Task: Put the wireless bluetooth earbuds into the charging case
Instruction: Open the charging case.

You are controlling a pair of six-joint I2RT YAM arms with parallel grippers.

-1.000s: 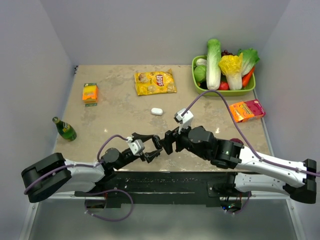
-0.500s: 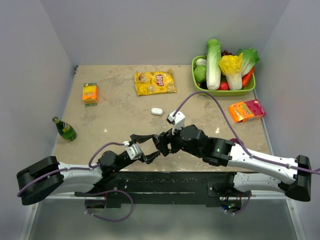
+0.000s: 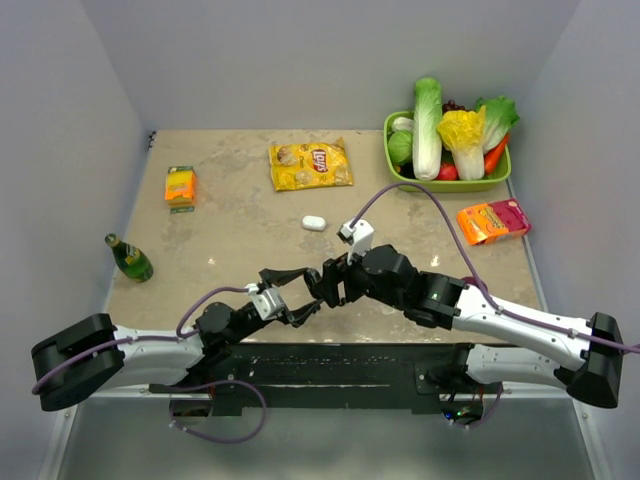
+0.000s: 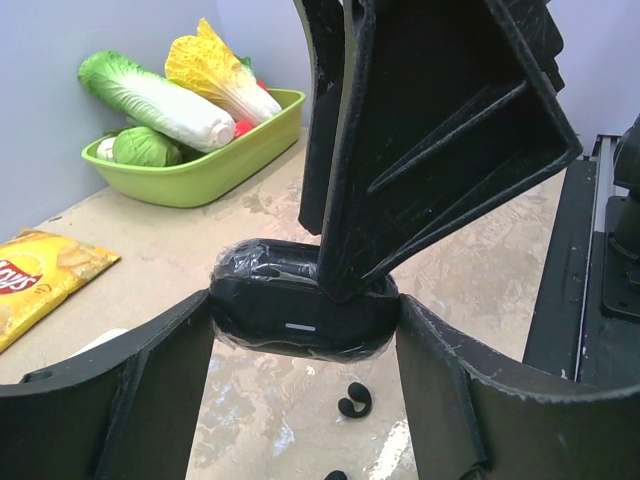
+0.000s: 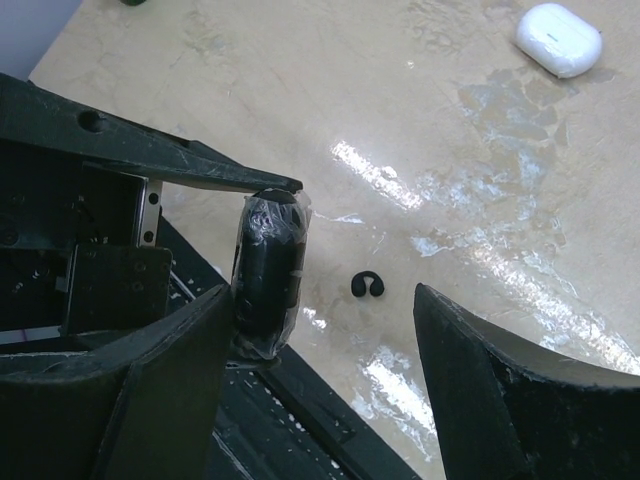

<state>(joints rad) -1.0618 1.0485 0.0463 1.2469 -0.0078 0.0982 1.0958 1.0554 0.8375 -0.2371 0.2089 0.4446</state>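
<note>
Above the table's (image 3: 230, 210) near edge, a closed black film-wrapped case (image 4: 300, 305) is pinched between the left fingers (image 4: 130, 390), and the right fingers (image 5: 500, 400) are spread beside it. Two dark earbuds lie loose below, the white charging case (image 5: 558, 38) well apart; insertion is judged not begun.

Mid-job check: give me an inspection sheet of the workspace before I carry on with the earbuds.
Surface: beige tabletop, glossy, with glare patches.
Job's things: black case, film-wrapped, held off the tabletop; white case closed on the tabletop; two dark earbuds loose under the grippers; whitish buds not seen.
Clutter: chips bag, orange box, bottle, packet, vegetable basket.
Grippers: left gripper shut on the black case; right gripper open, one finger touching that case.
Cables: right cable arches over the tabletop; left cable loops by its arm.
Surroundings: grey walls on three sides.
</note>
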